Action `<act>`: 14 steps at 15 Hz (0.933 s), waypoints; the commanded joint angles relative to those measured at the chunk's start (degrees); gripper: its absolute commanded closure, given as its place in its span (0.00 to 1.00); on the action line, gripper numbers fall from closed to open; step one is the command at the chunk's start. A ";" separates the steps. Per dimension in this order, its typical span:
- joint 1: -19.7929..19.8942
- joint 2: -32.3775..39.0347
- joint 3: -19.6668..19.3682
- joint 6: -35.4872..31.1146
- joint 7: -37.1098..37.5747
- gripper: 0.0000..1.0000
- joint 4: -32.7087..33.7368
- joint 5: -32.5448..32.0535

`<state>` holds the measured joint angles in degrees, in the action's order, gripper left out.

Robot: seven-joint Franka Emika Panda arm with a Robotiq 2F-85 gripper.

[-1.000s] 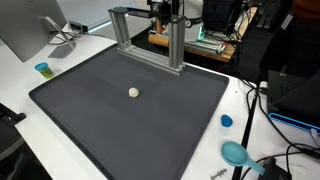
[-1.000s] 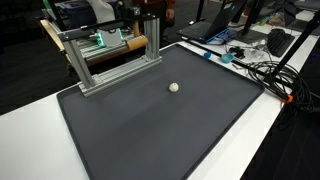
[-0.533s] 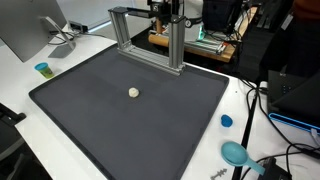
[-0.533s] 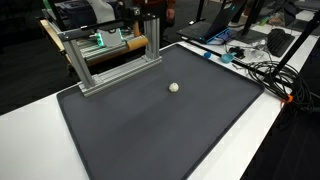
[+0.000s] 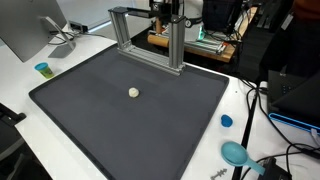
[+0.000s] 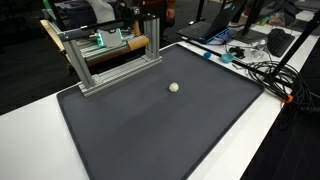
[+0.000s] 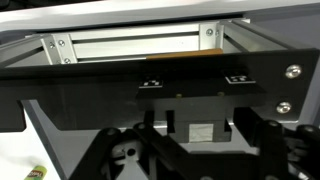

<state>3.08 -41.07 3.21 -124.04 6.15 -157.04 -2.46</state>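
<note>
A small white ball (image 5: 133, 92) lies alone near the middle of a dark grey mat (image 5: 90, 120); it also shows in an exterior view (image 6: 174, 87) on the mat (image 6: 150, 130). An aluminium frame (image 5: 150, 45) stands at the mat's far edge, seen in both exterior views (image 6: 110, 60). My gripper (image 7: 190, 165) is high up behind this frame, far from the ball. In the wrist view its two dark jaws stand wide apart at the bottom edge with a dark grey block between them. The frame's bars (image 7: 130, 45) and a black panel (image 7: 150, 85) fill that view. The ball is out of the wrist view.
A small yellow-green tub with a blue top (image 5: 42, 69), a blue cap (image 5: 226, 121) and a teal scoop (image 5: 236, 153) lie on the white table around the mat. Cables (image 6: 262, 68) and electronics crowd one side. A monitor (image 5: 25, 30) stands at a corner.
</note>
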 commanded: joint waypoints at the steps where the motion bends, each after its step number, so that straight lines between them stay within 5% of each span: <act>1: -1.46 -1.07 -1.16 3.53 -2.84 0.30 0.21 0.01; 5: -1.71 -1.29 -1.71 4.62 -5.06 0.25 0.48 -0.11; 6: -1.72 -1.38 -1.83 4.53 -5.22 0.47 0.51 -0.06; 9: -1.84 -1.33 -2.10 3.99 -5.27 0.66 0.87 0.13; 14: -2.01 -0.24 -2.14 2.94 -4.87 0.79 2.25 0.43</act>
<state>1.89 -41.03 1.86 -122.15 2.02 -155.87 -2.39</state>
